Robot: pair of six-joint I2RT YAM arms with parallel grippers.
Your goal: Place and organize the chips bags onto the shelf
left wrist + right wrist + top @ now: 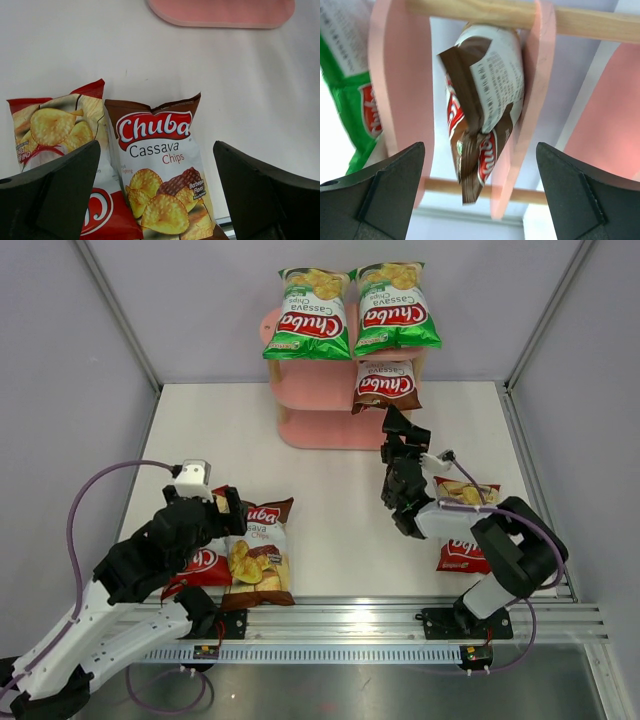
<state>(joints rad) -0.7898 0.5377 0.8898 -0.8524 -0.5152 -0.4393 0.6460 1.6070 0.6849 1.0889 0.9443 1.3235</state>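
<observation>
Looking through the right wrist camera, I see the right pincer [480, 147] spread wide with nothing in its grip; both dark fingers sit at the bottom corners of the frame. Between them, further off, a brown Chuba bag [485, 100] sits between two pink boards of the shelf [400, 75], its back panel of small print facing me and its sealed end crumpled. The bag is clear of both fingers (the view is rolled sideways, so the boards run up and down). A green bag [350, 85] shows at the left edge.

In the top view the right pincer [405, 428] sits just below that brown bag [386, 385], which lies on the right of the shelf's [310, 390] middle tier. Two green bags [312, 315] [397, 305] lie side by side on the top tier, at upper centre.

The left pincer [156, 150] is equally wide and holds nothing. Under it on the white table [330, 520] lie a second brown bag [160, 165], logo up, and a red bag [50, 130] touching its left side; the fingers touch neither. Another red bag [462, 555] lies at lower right, partly under the right arm.
</observation>
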